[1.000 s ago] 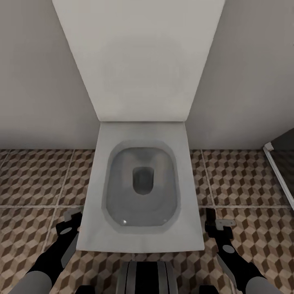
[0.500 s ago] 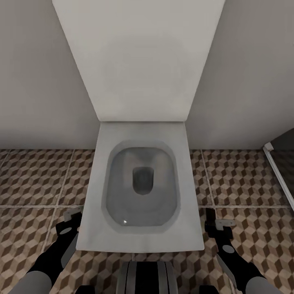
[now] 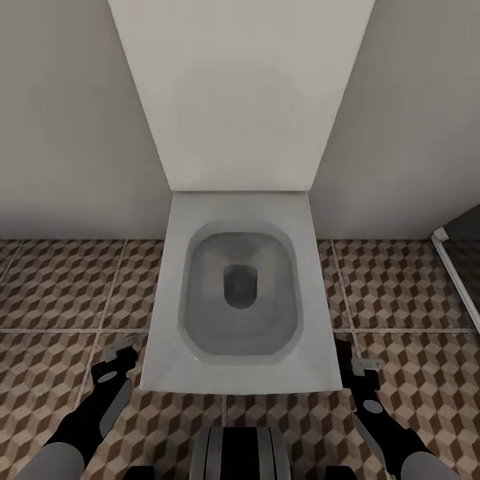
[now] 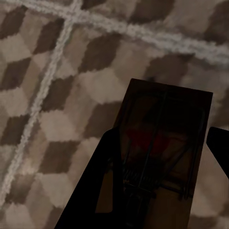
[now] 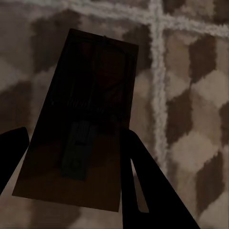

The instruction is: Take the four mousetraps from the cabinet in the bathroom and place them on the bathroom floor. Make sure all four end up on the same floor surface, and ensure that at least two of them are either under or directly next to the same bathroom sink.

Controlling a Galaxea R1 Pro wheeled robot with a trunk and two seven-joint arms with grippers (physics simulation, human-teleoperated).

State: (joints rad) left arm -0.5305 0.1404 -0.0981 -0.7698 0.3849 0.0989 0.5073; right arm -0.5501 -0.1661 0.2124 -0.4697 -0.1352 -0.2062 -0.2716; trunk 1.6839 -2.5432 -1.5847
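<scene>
Dead ahead at 12 o'clock sits a white toilet point(image 3: 239, 300), lid up, on the bathroom floor point(image 3: 60, 287). Left gripper point(image 3: 120, 351) at 8 o'clock pinches one mousetrap point(image 4: 164, 148); right gripper point(image 3: 358, 363) at 4 o'clock clamps another mousetrap point(image 5: 78, 124), both above the tiles.

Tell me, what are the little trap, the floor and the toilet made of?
The mousetrap looks like a dark-brown wooden board with thin metal wire parts, though it is in shadow. The bathroom floor looks like matte tile: cube print, pale grout lines. The toilet looks like smooth white ceramic, faintly glossy.
</scene>
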